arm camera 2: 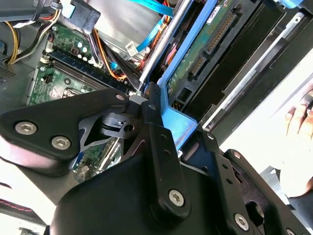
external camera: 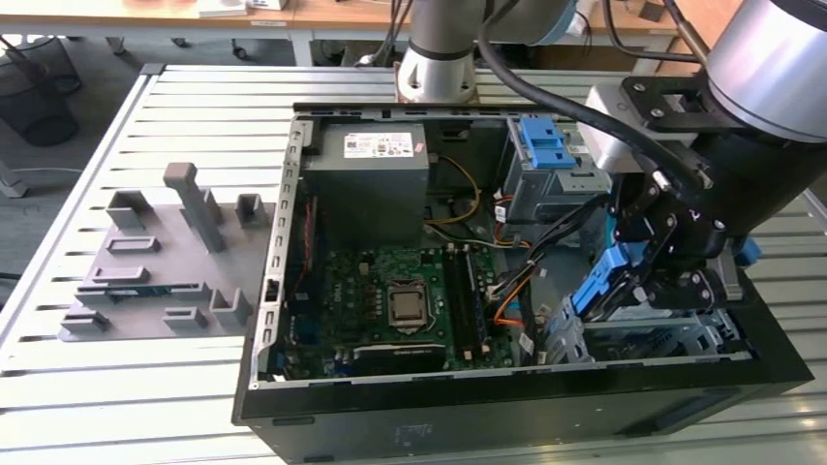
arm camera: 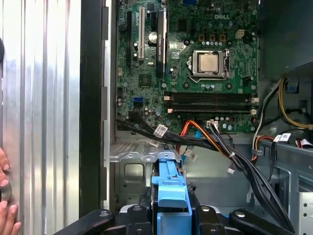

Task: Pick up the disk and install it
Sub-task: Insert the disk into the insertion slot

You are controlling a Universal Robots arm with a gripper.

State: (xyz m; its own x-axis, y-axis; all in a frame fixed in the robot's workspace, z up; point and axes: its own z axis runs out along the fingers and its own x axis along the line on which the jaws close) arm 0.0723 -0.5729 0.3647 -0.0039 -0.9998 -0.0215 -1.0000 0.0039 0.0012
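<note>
Black open computer case (external camera: 517, 412) lies on its side nearest the viewer, on a silver slatted metal table (external camera: 155, 387). Grey robot arm (external camera: 776, 58) reaches in from the exterior view's right. Green motherboard (external camera: 387, 281) covers the case floor toward the exterior view's left. Black hand (external camera: 636, 283) is clamped on the disk (external camera: 597, 291), a flat drive in a blue plastic frame. It is held tilted on edge over the grey metal drive cage (external camera: 672, 334), in the case's near corner at the exterior view's right. A person's fingers (arm camera 2: 296, 117) show beside the case.

Silver arm (external camera: 776, 58), black, perhaps bolted tool (external camera: 642, 289)
</note>
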